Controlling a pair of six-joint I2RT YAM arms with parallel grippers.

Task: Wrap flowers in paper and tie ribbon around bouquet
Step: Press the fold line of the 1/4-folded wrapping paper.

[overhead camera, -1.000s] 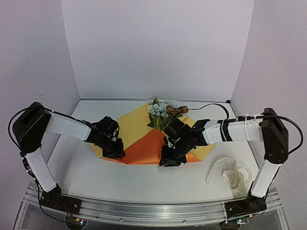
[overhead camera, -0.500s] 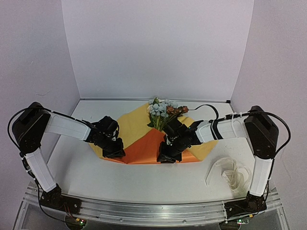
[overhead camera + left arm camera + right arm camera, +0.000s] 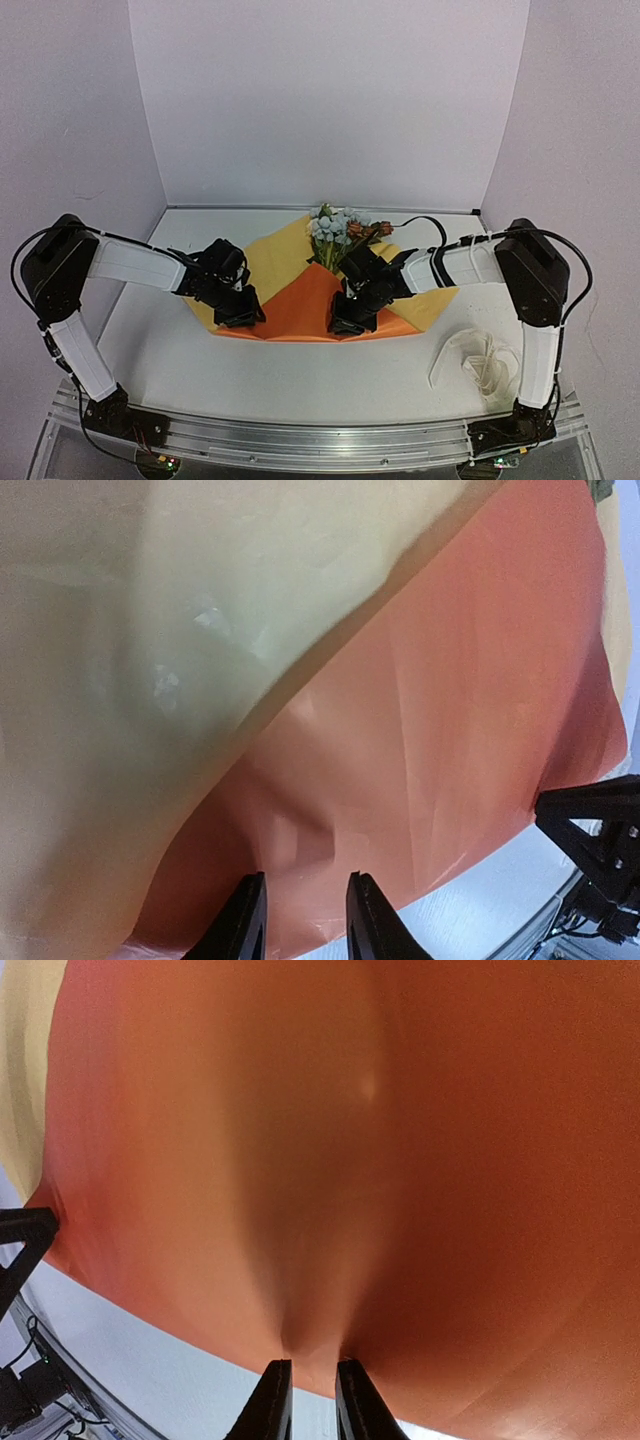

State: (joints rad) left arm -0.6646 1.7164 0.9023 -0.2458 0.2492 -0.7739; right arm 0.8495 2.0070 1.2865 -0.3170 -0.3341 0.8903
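A white table (image 3: 165, 350) carries a large orange paper sheet (image 3: 300, 300) with a pale yellow reverse, folded over at the centre. A cream fabric ribbon (image 3: 480, 362) is heaped well to the sheet's right. Blue, cream and orange-pink artificial flowers (image 3: 335, 232) lie at the sheet's far edge. The right gripper (image 3: 310, 1400) pinches the sheet's near fold between narrow jaws. The left gripper (image 3: 305, 925) is narrowly parted at the sheet's near edge; I cannot tell whether it grips.

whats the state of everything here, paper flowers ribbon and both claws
paper, folded over, orange side up, yellow reverse showing at both sides
flowers, blooms sticking out past the paper's far edge
ribbon, loose heap, not tied
left claw, slightly open around the paper's edge
right claw, pinched shut on the paper's edge
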